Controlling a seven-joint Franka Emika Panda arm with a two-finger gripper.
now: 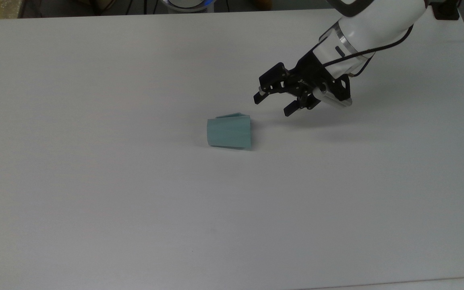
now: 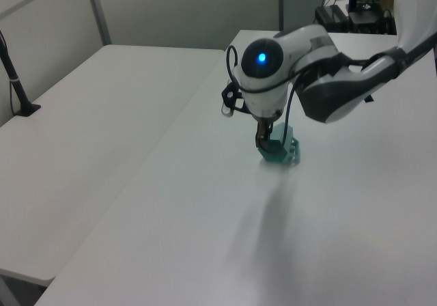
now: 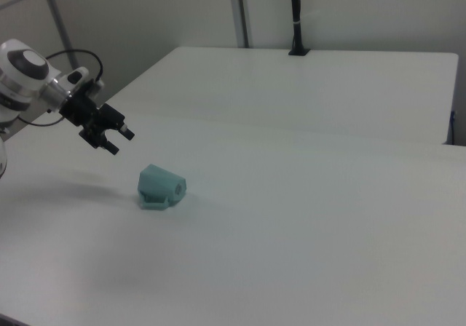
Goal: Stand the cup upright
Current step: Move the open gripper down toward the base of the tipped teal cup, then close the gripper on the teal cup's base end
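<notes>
In the top view the cup [image 1: 229, 132] lies on its side near the middle of the white table [image 1: 95, 181]. It is a small pale teal-green cup with flat angled facets along its wall. Its narrower end points to the top view's left and its wider rim end to the top view's right. A thin flat handle juts from the rim side at its upper edge. A soft shadow sits beneath it on the table.

To the top view's right of the cup, and a little above it, hangs the gripper [image 1: 273, 104]. Its two black fingers are spread apart with nothing between them, their tips aimed toward the cup's rim end. The gripper is near the cup but not touching it. Behind it the white arm [image 1: 371, 24] slopes up toward the top view's upper right, with a black cable looping along it.

In the right view the gripper [image 3: 116, 140] hangs above the table to the right view's left of the cup [image 3: 161, 186], fingers parted, clear of the cup. In the left view the arm's rounded joint with a blue light [image 2: 261, 58] is above the cup [image 2: 280, 150], and a gripper finger and the cable partly hide the cup.
</notes>
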